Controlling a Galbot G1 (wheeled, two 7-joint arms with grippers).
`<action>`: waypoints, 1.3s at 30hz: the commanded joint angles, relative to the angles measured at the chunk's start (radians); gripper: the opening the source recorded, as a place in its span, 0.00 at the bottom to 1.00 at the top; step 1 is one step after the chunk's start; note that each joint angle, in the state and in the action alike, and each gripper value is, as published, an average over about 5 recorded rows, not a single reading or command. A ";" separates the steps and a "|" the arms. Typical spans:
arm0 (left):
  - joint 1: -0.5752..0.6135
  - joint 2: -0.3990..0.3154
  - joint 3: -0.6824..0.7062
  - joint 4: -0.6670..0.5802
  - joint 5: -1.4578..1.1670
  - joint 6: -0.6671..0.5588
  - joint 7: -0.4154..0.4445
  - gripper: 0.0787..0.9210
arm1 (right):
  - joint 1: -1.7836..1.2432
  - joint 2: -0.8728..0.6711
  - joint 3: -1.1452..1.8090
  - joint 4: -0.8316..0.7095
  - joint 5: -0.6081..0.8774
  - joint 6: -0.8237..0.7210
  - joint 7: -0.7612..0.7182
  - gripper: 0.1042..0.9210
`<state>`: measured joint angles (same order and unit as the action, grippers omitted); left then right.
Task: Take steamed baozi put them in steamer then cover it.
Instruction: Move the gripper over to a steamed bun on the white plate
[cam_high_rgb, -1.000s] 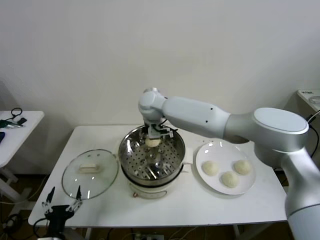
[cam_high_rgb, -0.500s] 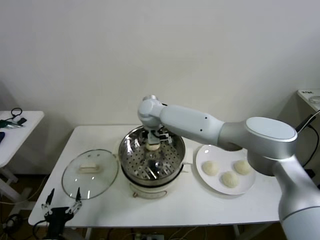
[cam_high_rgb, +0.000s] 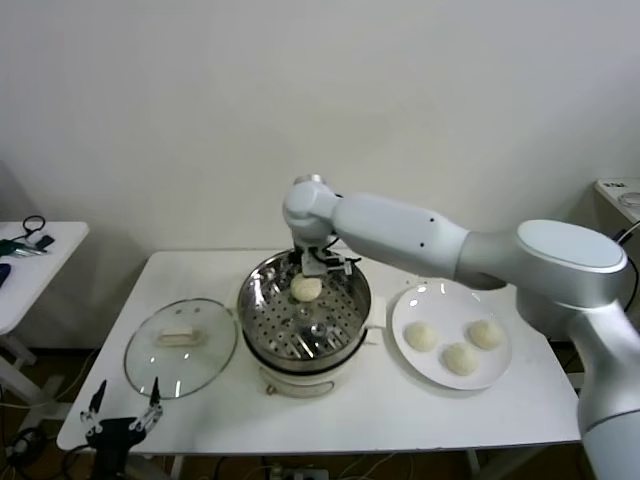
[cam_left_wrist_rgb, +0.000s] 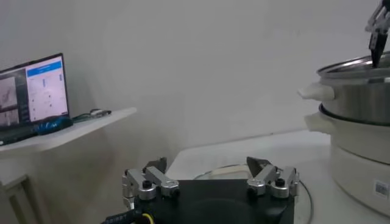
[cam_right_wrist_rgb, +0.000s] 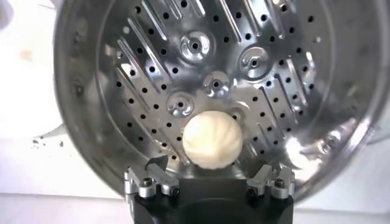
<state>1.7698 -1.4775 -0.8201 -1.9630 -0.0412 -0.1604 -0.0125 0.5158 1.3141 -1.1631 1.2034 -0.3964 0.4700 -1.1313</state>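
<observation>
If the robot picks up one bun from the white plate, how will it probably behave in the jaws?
The baozi on the plate look smooth and domed, so they are probably soft, light and easy to dent. Being round, one might roll when nudged. The bun in the steamer rests unmarked.

White surface (cam_high_rgb: 520, 400) carries three things in a row. Steamer (cam_high_rgb: 303, 340) sits at centre on its white base. Cover (cam_high_rgb: 180, 346) lies flat on the robot's left, rim just beside the steamer, possibly touching, hard to tell from this angle. White plate (cam_high_rgb: 437, 300) sits on the right, close to the steamer's side handle. A second white surface (cam_high_rgb: 30, 270) stands further left, well apart.
</observation>
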 joint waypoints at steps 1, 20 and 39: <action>0.003 0.000 0.000 -0.005 0.001 0.001 -0.002 0.88 | 0.157 -0.140 -0.074 0.090 0.283 -0.165 0.022 0.88; -0.006 -0.002 -0.001 -0.036 -0.001 -0.006 -0.003 0.88 | 0.098 -0.585 -0.295 0.125 0.845 -0.713 0.048 0.88; 0.008 -0.003 -0.009 -0.024 -0.001 -0.008 -0.004 0.88 | -0.327 -0.527 -0.014 -0.070 0.597 -0.704 0.076 0.88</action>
<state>1.7778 -1.4802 -0.8297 -1.9889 -0.0417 -0.1671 -0.0158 0.3052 0.7862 -1.2483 1.1915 0.2379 -0.2118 -1.0607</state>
